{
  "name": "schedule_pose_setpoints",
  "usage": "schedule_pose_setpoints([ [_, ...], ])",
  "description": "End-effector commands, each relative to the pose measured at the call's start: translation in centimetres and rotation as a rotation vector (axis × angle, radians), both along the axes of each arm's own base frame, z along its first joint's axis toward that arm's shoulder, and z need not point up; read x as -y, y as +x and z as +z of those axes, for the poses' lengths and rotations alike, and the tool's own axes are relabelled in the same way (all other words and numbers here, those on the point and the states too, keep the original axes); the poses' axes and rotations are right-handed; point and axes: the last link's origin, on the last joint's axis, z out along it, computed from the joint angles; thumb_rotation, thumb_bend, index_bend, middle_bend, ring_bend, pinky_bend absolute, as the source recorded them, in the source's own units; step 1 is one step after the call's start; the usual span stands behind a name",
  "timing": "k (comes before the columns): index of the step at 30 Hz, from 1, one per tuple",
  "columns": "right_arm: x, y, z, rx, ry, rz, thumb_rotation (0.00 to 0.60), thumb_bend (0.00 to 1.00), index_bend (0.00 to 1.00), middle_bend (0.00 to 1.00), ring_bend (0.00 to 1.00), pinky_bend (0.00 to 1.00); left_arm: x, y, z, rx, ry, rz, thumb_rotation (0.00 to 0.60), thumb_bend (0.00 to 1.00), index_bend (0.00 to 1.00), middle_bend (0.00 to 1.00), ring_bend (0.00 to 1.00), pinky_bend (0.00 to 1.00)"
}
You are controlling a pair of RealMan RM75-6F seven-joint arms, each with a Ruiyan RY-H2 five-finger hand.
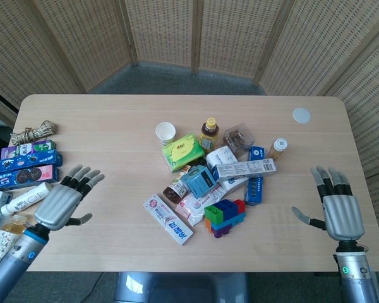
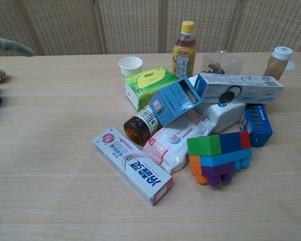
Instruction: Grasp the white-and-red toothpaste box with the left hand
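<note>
The white-and-red toothpaste box [image 1: 168, 219] lies flat on the table at the near-left edge of the pile; the chest view shows the toothpaste box [image 2: 132, 164] running diagonally toward the front. My left hand [image 1: 63, 202] hovers over the table well to the left of it, fingers spread, holding nothing. Only a fingertip of the left hand [image 2: 7, 46] shows at the chest view's top-left corner. My right hand [image 1: 338, 205] hangs open near the table's right front, far from the box.
Beside the box lie a wipes pack [image 2: 175, 139], a brown bottle [image 2: 140, 124], a blue carton [image 2: 176, 101], stacked toy blocks [image 2: 219, 156], a green tissue box [image 2: 149, 85], a paper cup [image 2: 130, 66] and a tea bottle [image 2: 184, 42]. Boxes and a tube [image 1: 26, 197] crowd the left edge.
</note>
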Motion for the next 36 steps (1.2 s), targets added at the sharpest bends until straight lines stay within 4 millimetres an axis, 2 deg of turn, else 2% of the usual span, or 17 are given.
schedule_pose_setpoints([
  [1, -0.2, 0.0, 0.3, -0.007, -0.006, -0.004, 0.0, 0.19, 0.0, 0.03, 0.0, 0.0, -1.1, 1.4, -2.4, -0.026, -0.078, -0.067, 0.6, 0.25, 0.12, 0.16, 0.07, 0.0],
  [10, -0.7, -0.2, 0.7, -0.006, -0.019, -0.016, 0.0, 0.19, 0.0, 0.03, 0.0, 0.0, -2.1, 3.7, -7.5, -0.056, -0.22, -0.119, 0.6, 0.25, 0.14, 0.18, 0.08, 0.0],
  [19, -0.9, -0.4, 1.2, -0.004, -0.034, -0.025, 0.0, 0.19, 0.0, 0.03, 0.0, 0.0, -2.3, 5.0, -11.5, -0.046, -0.285, -0.124, 0.6, 0.25, 0.14, 0.18, 0.08, 0.0],
  [28, -1.4, -0.8, 1.7, -0.005, -0.042, -0.043, 0.0, 0.19, 0.0, 0.03, 0.0, 0.0, -2.2, 5.6, -14.5, -0.041, -0.332, -0.127, 0.6, 0.25, 0.15, 0.19, 0.09, 0.0],
  [36, -1.4, -0.9, 1.9, -0.006, -0.047, -0.045, 0.0, 0.19, 0.0, 0.03, 0.0, 0.0, -1.9, 5.8, -16.4, -0.063, -0.362, -0.141, 0.6, 0.25, 0.15, 0.19, 0.09, 0.0],
])
